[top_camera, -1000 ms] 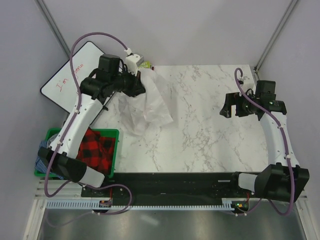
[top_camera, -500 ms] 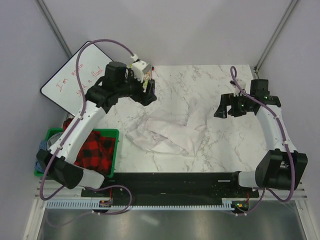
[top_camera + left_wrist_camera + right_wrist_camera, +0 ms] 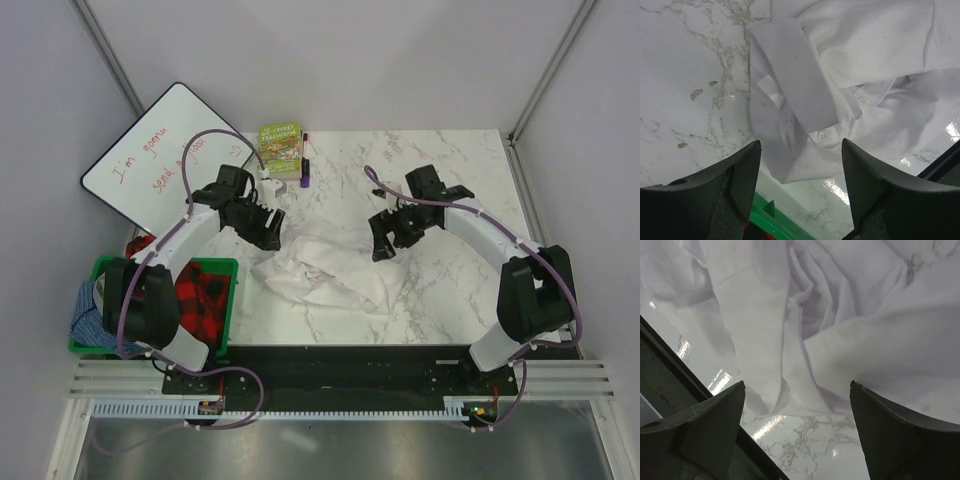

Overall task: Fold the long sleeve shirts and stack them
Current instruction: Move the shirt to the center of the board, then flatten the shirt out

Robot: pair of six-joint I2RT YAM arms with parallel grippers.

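Note:
One long sleeve shirt, plain white with a collar and buttons, lies crumpled on the marble table. My left gripper hovers open over its left edge. In the left wrist view the collar band and buttons of the shirt lie beyond the open gripper, nothing between the fingers. My right gripper hangs open over the shirt's right edge. The right wrist view shows folds of white cloth ahead of that gripper, apart from it.
A green bin holding red plaid cloth sits left of the table; its corner shows under the left gripper. A green book and a marker lie at the back. A whiteboard leans at the far left.
The left gripper opened and let go of the hanging shirt, which dropped into a heap on the table. The left arm came down and the right arm swung inward and down over its two edges.

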